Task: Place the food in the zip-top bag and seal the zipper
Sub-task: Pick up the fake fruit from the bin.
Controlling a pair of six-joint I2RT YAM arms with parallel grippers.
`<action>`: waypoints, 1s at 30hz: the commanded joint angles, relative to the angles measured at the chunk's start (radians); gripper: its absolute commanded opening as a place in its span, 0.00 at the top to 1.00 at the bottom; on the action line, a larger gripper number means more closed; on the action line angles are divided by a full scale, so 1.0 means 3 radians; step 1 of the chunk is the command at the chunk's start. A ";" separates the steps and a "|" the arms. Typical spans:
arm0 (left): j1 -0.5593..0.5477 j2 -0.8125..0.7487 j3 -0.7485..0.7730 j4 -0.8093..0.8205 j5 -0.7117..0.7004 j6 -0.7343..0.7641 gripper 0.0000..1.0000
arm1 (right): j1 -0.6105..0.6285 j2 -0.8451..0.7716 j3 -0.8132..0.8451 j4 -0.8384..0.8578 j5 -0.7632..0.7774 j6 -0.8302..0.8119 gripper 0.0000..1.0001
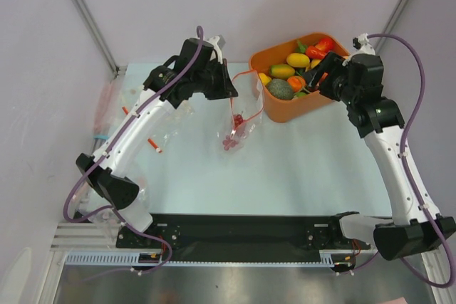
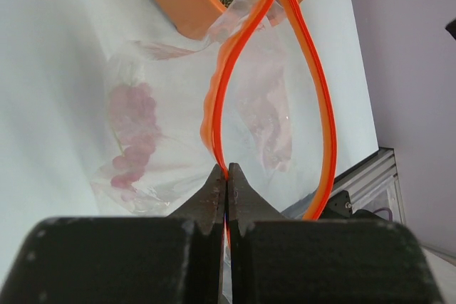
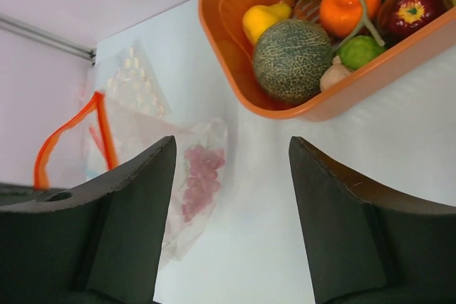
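Red-orange zipper (image 2: 214,105) pinched in pressed-together left gripper (image 2: 226,176), keeping zip-top bag (image 2: 164,154) mouth open ahead for loading | grapes (image 2: 132,133) inside bag | right gripper (image 3: 231,154) spread, empty | other food (image 3: 292,58) in tub (image 3: 221,40) ahead-right of it

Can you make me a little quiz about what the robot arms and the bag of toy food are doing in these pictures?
1. True or false: the left gripper is shut on the zipper.
2. Which food already lies in the zip-top bag? A: a banana. B: purple grapes. C: a strawberry.
3. Fill in: the right gripper has its jaws ____.

Key: 1 true; 2 B; 3 open.
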 commanded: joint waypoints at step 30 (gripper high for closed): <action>0.0024 -0.0222 -0.0356 0.0294 -0.0092 0.0035 0.99 | -0.0481 0.2169 0.1706 -0.0093 0.0939 0.1030 0.24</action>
